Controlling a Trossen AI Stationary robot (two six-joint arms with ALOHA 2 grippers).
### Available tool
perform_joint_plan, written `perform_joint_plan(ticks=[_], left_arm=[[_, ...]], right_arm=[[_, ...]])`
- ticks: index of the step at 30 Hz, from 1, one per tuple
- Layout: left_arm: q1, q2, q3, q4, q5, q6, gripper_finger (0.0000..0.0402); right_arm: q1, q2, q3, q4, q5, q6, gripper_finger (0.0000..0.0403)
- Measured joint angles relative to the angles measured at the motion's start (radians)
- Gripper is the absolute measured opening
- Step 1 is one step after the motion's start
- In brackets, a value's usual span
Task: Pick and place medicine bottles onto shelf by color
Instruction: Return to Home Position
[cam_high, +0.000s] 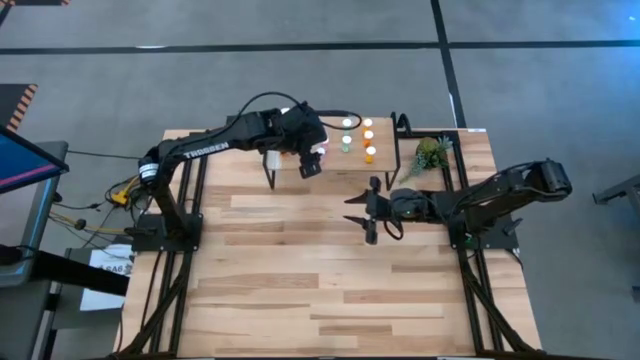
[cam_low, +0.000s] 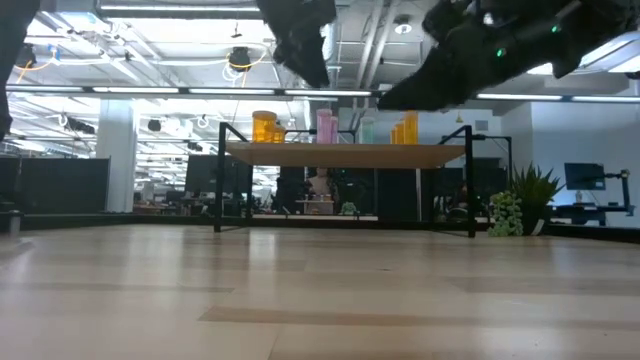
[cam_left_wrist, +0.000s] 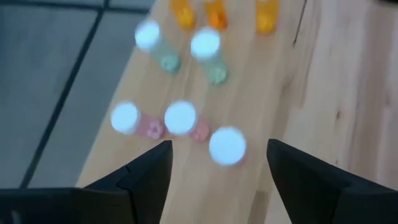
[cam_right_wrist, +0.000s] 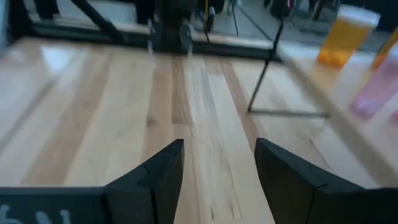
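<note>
The shelf (cam_high: 285, 150) stands at the table's far middle on thin black legs. Medicine bottles with white caps stand upright on it: three pink (cam_left_wrist: 180, 118), two pale green (cam_left_wrist: 205, 46) and orange ones (cam_left_wrist: 214, 12) farther along. The low view shows them in a row on the plank (cam_low: 350, 155). My left gripper (cam_left_wrist: 219, 162) hovers open above the shelf. Its fingers are up above the bottles, clear of the nearest pink one. My right gripper (cam_high: 365, 210) waits open over the table's middle, pointing left across the table.
A small green plant (cam_high: 430, 155) stands at the far right, beside the shelf's right end. The shelf's black leg (cam_right_wrist: 267, 81) rises in front of my right gripper. Bare wooden table (cam_high: 320, 280) spreads toward the near edge.
</note>
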Motion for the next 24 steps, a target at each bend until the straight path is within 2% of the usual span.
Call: perform_joint_plan(ticks=[3, 8, 12, 16, 20, 24], left_arm=[[-0.030, -0.028, 0.031, 0.014, -0.002, -0.001, 0.0244], [-0.092, -0.136, 0.033, 0.059, -0.012, 0.017, 0.0224], [-0.149, -0.244, -0.039, 0.139, -0.019, 0.029, 0.0204], [-0.200, -0.368, -0.199, 0.277, -0.031, 0.034, 0.0185], [-0.238, -0.525, -0.429, 0.490, -0.050, 0.032, 0.0169], [-0.300, -0.703, -0.663, 0.668, -0.009, 0.061, 0.0156]], right_arm=[[0.017, -0.053, -0.001, -0.005, 0.000, -0.010, 0.0220], [0.055, -0.218, 0.001, -0.084, 0.039, -0.024, 0.0211], [0.105, -0.346, 0.000, -0.179, 0.085, -0.025, 0.0200], [0.162, -0.448, 0.000, -0.233, 0.107, -0.047, 0.0190], [0.241, -0.530, -0.011, -0.235, 0.107, -0.108, 0.0180], [0.329, -0.608, -0.012, -0.244, 0.106, -0.177, 0.0171]])
